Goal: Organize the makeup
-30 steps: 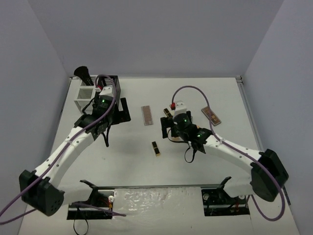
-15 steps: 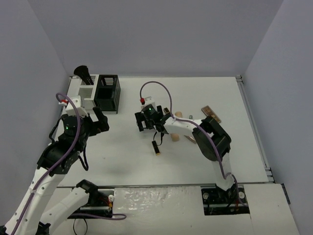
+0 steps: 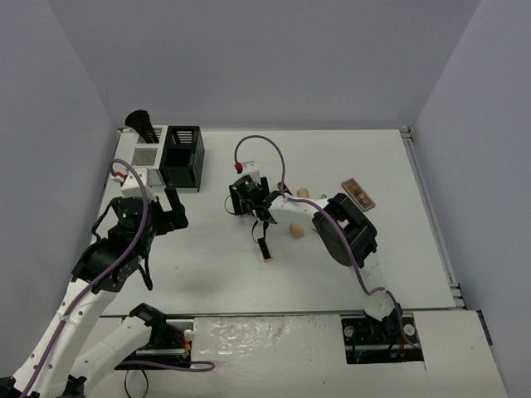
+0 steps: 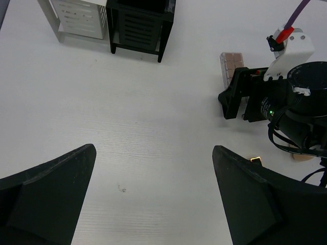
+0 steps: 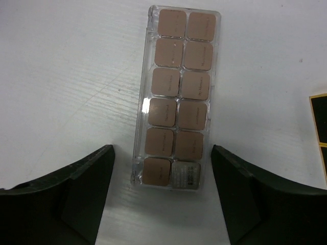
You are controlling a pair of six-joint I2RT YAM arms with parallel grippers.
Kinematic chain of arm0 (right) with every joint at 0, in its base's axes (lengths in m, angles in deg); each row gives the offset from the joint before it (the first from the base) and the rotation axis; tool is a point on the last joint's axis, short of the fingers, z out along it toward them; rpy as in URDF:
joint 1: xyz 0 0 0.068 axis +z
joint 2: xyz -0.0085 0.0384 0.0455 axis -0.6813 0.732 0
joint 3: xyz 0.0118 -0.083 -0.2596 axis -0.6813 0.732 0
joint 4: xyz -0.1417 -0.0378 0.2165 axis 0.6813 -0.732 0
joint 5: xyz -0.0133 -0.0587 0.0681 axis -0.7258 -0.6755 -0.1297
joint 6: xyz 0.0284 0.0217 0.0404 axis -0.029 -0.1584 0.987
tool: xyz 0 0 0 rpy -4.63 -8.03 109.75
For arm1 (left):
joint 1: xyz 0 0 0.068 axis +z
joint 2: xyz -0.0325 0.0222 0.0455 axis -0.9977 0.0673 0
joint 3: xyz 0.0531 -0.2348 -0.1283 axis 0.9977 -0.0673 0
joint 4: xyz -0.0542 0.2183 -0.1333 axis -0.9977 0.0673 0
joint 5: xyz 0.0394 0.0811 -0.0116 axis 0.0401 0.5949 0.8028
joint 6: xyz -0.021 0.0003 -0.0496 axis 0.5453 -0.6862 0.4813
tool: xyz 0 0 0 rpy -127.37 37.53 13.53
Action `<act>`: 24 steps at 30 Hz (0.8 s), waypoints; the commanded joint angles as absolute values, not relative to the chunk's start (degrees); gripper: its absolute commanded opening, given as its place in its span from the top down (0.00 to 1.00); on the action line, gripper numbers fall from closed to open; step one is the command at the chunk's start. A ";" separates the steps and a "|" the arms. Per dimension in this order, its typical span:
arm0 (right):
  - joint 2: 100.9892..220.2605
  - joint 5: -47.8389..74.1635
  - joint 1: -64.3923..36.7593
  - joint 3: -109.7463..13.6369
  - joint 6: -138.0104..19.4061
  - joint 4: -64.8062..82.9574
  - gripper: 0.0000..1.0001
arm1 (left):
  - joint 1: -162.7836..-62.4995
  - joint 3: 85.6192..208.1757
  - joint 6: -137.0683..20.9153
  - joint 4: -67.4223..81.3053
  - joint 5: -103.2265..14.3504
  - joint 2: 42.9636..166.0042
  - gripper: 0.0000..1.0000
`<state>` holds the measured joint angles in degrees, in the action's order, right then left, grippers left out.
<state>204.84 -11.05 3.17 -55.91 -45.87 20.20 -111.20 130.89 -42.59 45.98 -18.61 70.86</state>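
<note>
A clear palette [image 5: 176, 97] of tan squares lies flat on the white table, its near end between my right gripper's [image 5: 161, 153] open fingers, which are down at the table. It also shows in the left wrist view [image 4: 232, 64]. In the top view the right gripper [image 3: 243, 201] covers it. A black-and-gold lipstick [image 3: 265, 249] lies just in front. Two peach sponges [image 3: 295, 232] [image 3: 304, 193] lie to the right, and a second palette [image 3: 358, 194] lies farther right. My left gripper [image 3: 172, 212] is open and empty over bare table [image 4: 153, 150].
A white slatted bin [image 3: 148, 154] and a black slatted bin [image 3: 182, 156] stand at the back left, with a black brush head [image 3: 139, 124] sticking up behind them. A black-and-gold item [image 5: 319, 122] lies at the right edge of the right wrist view.
The left arm has pulled back from the bins toward the front left. The right arm has swung left across the table and is now down at the table around the clear palette.
</note>
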 commanded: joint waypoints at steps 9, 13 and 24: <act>199.80 -6.63 3.27 -49.80 -48.35 25.79 0.95 | -110.66 130.22 -39.47 40.03 -22.63 73.37 0.03; 192.01 -3.98 4.45 -41.83 -49.62 32.67 0.99 | -110.58 129.26 -37.00 38.00 -23.68 73.94 0.03; 170.68 -4.50 12.78 -22.70 -54.87 53.33 1.00 | -110.23 129.74 -32.04 32.96 -27.12 77.59 0.03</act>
<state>178.43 -4.06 10.19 -25.68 -52.43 38.06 -110.76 126.98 -34.80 39.08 -24.76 75.82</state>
